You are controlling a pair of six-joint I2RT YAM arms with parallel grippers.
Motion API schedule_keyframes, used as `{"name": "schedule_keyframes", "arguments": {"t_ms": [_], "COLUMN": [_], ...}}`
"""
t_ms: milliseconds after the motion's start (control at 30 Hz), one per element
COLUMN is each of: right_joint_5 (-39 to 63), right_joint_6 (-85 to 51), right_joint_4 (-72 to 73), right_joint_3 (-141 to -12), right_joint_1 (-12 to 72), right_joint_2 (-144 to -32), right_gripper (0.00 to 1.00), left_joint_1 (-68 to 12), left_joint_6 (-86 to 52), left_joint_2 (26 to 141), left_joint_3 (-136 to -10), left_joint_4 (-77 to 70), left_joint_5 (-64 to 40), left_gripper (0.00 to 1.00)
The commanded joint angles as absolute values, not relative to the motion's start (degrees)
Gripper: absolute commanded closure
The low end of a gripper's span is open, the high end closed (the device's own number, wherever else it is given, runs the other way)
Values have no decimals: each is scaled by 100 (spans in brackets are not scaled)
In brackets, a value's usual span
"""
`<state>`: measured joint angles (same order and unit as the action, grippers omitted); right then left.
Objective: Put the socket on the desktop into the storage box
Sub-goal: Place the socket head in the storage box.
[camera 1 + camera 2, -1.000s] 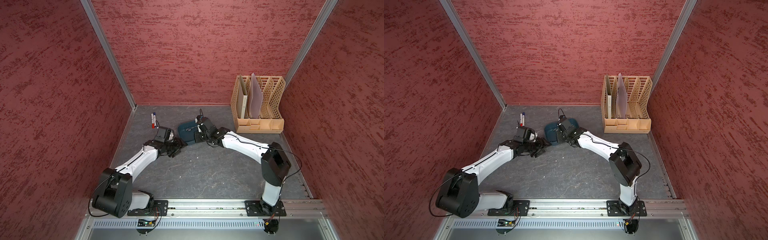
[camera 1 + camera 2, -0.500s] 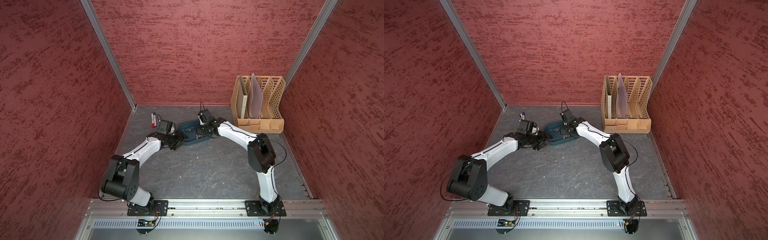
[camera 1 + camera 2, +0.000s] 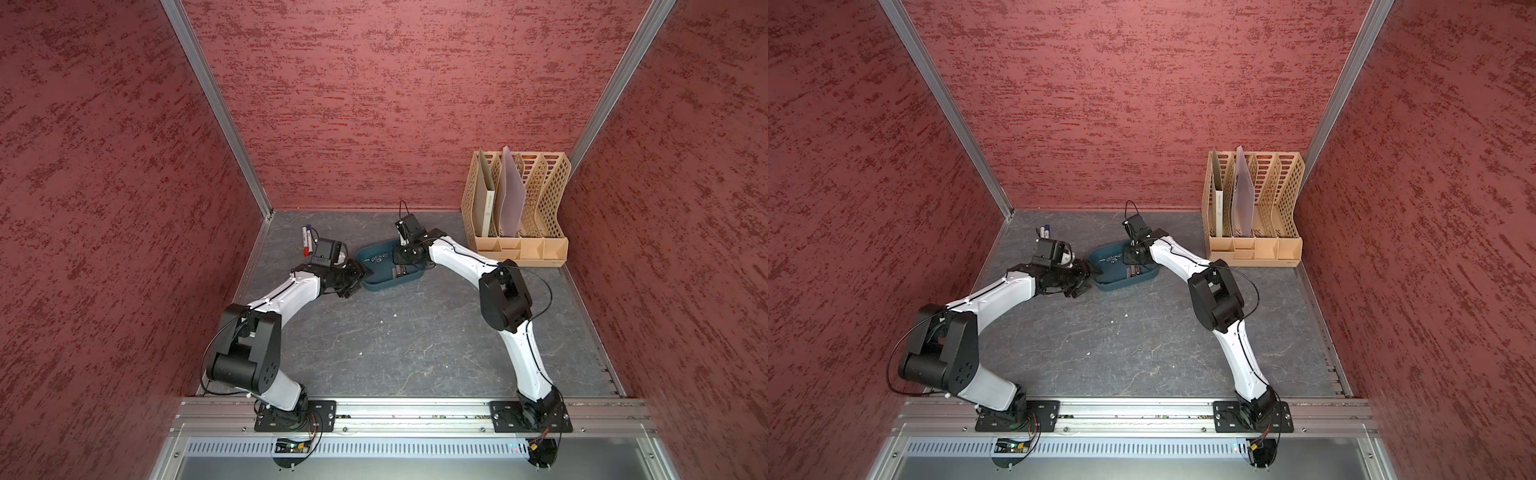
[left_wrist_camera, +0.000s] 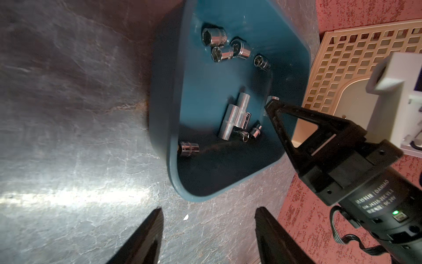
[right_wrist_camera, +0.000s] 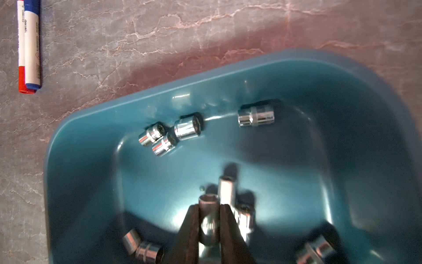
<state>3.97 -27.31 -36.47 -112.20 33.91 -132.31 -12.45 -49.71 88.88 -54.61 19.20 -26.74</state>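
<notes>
The teal storage box [image 3: 376,250] [image 3: 1105,254] sits on the dark grey desktop [image 3: 395,345] at the back middle. Several chrome sockets [image 4: 237,114] [image 5: 187,128] lie inside it. My right gripper [image 5: 209,208] [image 4: 271,105] hangs over the box's inside and is shut on a small chrome socket [image 5: 208,201]. In both top views it reaches down into the box [image 3: 398,271] [image 3: 1132,270]. My left gripper [image 4: 207,210] [image 3: 365,271] stands open just outside the box's left end, with only bare desktop between its fingers.
A red and a blue marker [image 3: 307,241] [image 5: 28,45] lie side by side at the back left. A beige lattice file rack [image 3: 519,208] [image 4: 342,57] holding folders stands at the back right. Red walls close in three sides.
Both arms have reached further toward the back. The right gripper has sunk lower into the box with the socket. The left gripper has drawn up to the box's left end.
</notes>
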Motion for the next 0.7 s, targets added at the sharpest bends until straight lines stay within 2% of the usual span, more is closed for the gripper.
{"name": "schedule_keyframes", "arguments": {"t_ms": [0, 300, 500, 667], "right_joint_5": [483, 519, 521, 510], "right_joint_6": [-2839, -2892, -2907, -2900], "right_joint_4": [-3813, -3964, -4047, -4069], "right_joint_3": [-11480, -11914, -12089, -12063], "right_joint_1": [3340, 3306, 3313, 3312], "right_joint_2": [-13379, -13697, -13764, -13710], "right_gripper": [83, 82, 76, 75], "left_joint_1": [-1156, -1081, -1030, -1011], "left_joint_6": [-4964, -4966, -4957, -4948], "left_joint_2": [8804, 8674, 8580, 8543], "left_joint_3": [-5351, -5117, -5008, -4966], "left_joint_4": [1784, 1749, 1748, 1747], "left_joint_5": [-2681, -2707, -2710, -2722], "left_gripper": [34, 33, 34, 34]}}
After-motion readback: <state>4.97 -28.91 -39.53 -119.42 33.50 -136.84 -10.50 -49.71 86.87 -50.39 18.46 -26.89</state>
